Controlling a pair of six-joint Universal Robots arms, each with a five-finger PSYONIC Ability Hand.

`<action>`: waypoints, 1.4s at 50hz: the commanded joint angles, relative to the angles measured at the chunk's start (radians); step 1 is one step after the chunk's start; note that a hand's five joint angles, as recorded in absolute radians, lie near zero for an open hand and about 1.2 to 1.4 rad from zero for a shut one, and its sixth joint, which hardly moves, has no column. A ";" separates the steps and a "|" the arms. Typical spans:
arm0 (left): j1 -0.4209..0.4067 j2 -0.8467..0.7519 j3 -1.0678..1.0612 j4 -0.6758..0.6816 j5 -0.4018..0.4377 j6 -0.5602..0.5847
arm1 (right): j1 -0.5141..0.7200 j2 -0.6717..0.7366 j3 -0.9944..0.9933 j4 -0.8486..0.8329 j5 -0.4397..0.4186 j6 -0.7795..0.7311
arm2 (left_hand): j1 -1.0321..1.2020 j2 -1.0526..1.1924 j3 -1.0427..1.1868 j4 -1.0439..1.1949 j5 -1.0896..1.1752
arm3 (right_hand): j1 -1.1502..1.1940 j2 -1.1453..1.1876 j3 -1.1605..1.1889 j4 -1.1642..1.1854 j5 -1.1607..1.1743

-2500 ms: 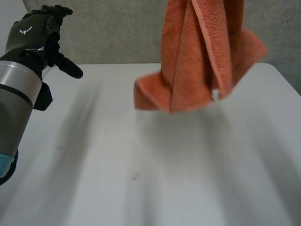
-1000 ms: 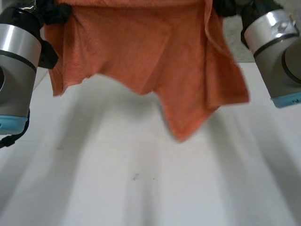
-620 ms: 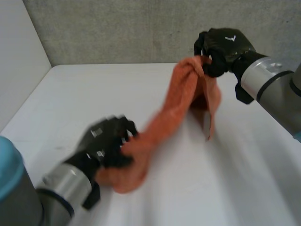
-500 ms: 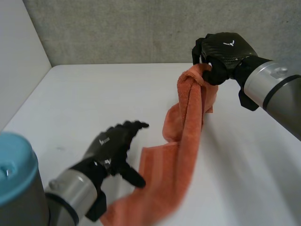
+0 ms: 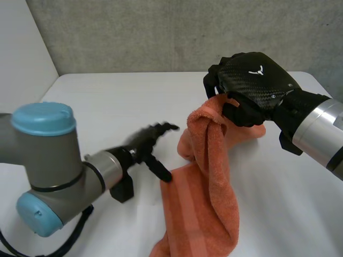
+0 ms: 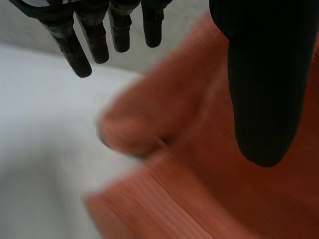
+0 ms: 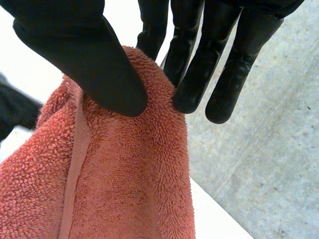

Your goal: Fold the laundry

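Table (image 5: 102,99): white; the towel is carried on its middle and near part.
Left arm (image 5: 53,160): laid low over the table's left side, its light-blue cap turned upward, the forearm directed toward the table's middle.
Left hand (image 5: 140,148): held just above the table near its middle, fingers stretched out straight toward the towel and spread from the thumb; nothing is gripped. In the left wrist view the thumb (image 6: 261,84) is seen over the cloth and the fingers (image 6: 82,50) mostly against the grey wall behind the table; whether the thumb touches the cloth cannot be told.
Towel (image 5: 206,198): orange terry, bunched into a long rope-like shape. One end is lifted at the table's middle right, the other end is spread flat at the table's near edge. The long axis is run from the raised far end down to the near edge, with a paler band along the flat part.
Right hand (image 5: 252,85): raised above the table's right half, back turned upward, closed on the towel's upper end. In the right wrist view the gathered cloth (image 7: 124,169) is pinched between the thumb (image 7: 84,59) and the fingers (image 7: 192,79).
Right arm (image 5: 321,134): brought in from the table's right edge, sloped up toward the hand.
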 commanded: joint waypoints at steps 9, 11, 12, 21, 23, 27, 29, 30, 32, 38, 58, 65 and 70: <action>-0.007 -0.163 0.109 -0.051 0.059 -0.063 | 0.006 -0.121 -0.003 -0.004 0.006 0.019 | 0.209 0.200 0.201 0.202 0.190 | 0.451 0.214 0.211 0.204 0.233; -0.009 -0.164 0.115 -0.053 0.045 -0.061 | 0.006 -0.144 -0.011 -0.004 0.009 0.029 | 0.244 0.235 0.236 0.237 0.225 | 0.451 0.214 0.211 0.204 0.233; -0.013 -0.166 0.119 -0.052 0.027 -0.063 | 0.006 -0.144 -0.011 -0.004 0.009 0.029 | 0.288 0.279 0.280 0.281 0.269 | 0.451 0.214 0.211 0.204 0.233; -0.032 -0.169 0.129 -0.038 -0.019 -0.063 | 0.009 -0.184 -0.031 -0.002 0.000 0.121 | 0.285 0.277 0.277 0.278 0.267 | 0.451 0.214 0.211 0.204 0.233; -0.051 -0.176 0.138 -0.016 -0.019 -0.064 | 0.012 -0.187 -0.031 -0.002 0.000 0.123 | 0.280 0.271 0.271 0.273 0.261 | 0.451 0.214 0.211 0.204 0.233; -0.070 -0.181 0.143 0.004 -0.021 -0.061 | 0.015 -0.204 -0.031 -0.002 -0.002 0.129 | 0.282 0.274 0.274 0.275 0.264 | 0.451 0.214 0.211 0.204 0.233; -0.078 -0.184 0.143 0.010 -0.021 -0.061 | 0.015 -0.205 -0.031 -0.004 -0.002 0.129 | 0.297 0.289 0.289 0.290 0.279 | 0.451 0.214 0.211 0.204 0.233; -0.085 -0.189 0.143 0.010 -0.022 -0.061 | 0.015 -0.205 -0.033 -0.004 0.003 0.128 | 0.466 0.457 0.458 0.459 0.447 | 0.451 0.214 0.211 0.204 0.233; -0.094 -0.190 0.143 0.011 -0.028 -0.060 | 0.013 -0.204 -0.033 -0.007 0.003 0.128 | 0.981 0.973 0.973 0.974 0.963 | 0.451 0.214 0.211 0.204 0.233; -0.093 -0.140 0.125 0.048 -0.233 -0.046 | -0.009 -0.173 -0.026 -0.010 0.000 0.120 | 1.207 1.198 1.199 1.200 1.188 | 0.451 0.214 0.211 0.204 0.233; 0.166 0.219 -0.095 0.016 -0.343 0.394 | -0.137 0.215 -0.017 0.182 0.020 -0.049 | 1.207 1.198 1.199 1.200 1.188 | 0.451 0.214 0.211 0.204 0.233; 0.182 0.202 -0.090 0.021 -0.343 0.494 | -0.131 0.388 -0.100 0.220 0.081 -0.219 | 1.207 1.198 1.199 1.200 1.188 | 0.451 0.214 0.211 0.204 0.233; 0.177 0.123 0.060 0.074 -0.344 0.496 | -0.122 0.463 -0.302 0.116 0.193 -0.175 | 1.207 1.198 1.199 1.200 1.188 | 0.451 0.214 0.211 0.204 0.233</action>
